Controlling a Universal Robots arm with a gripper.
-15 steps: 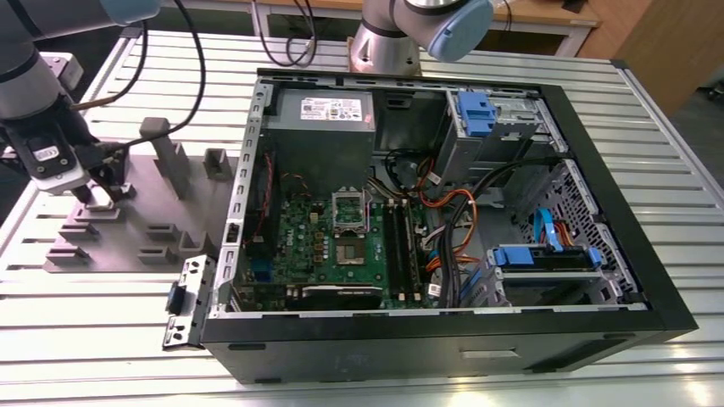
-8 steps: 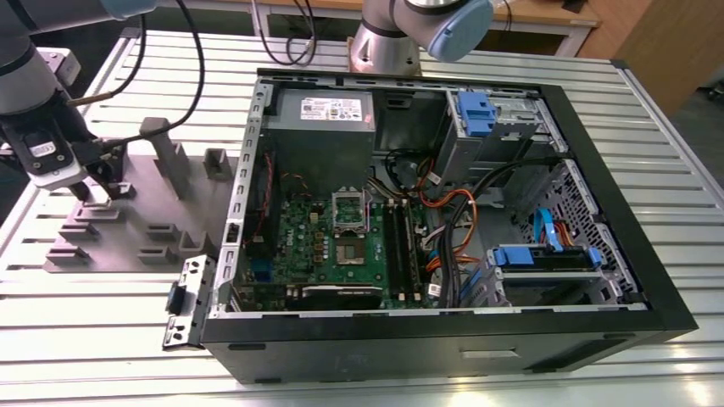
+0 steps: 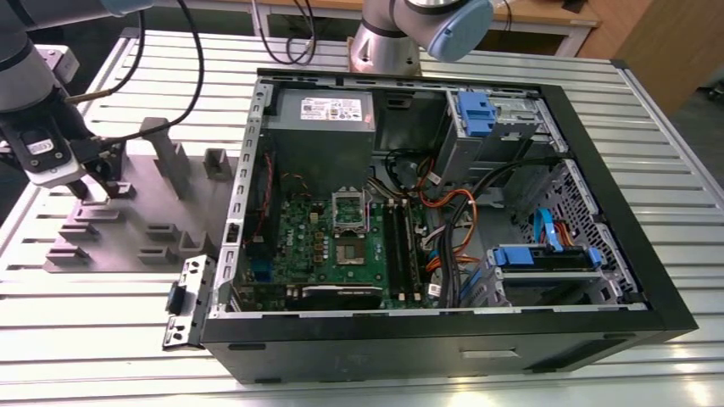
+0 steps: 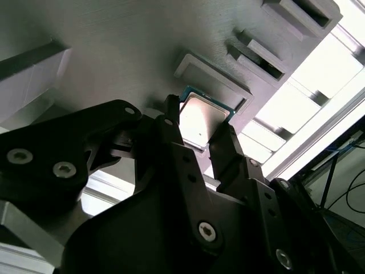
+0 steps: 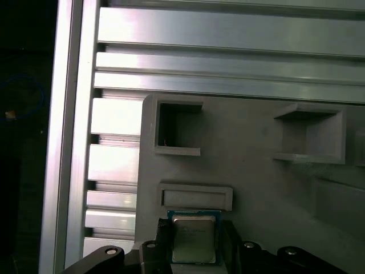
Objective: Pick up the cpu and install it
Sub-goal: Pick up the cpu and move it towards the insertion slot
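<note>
In both wrist views we see the cpu (image 4: 201,119) lying between the 2 jaws. They are opening from its opposite edges, at the grey fixture (image 3: 136,222) on the exterior view's left — well apart from the motherboard (image 3: 339,246).

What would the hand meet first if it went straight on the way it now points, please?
Likely the chip at the hand's tip, then the grey tray behind it; contact is unclear.
</note>
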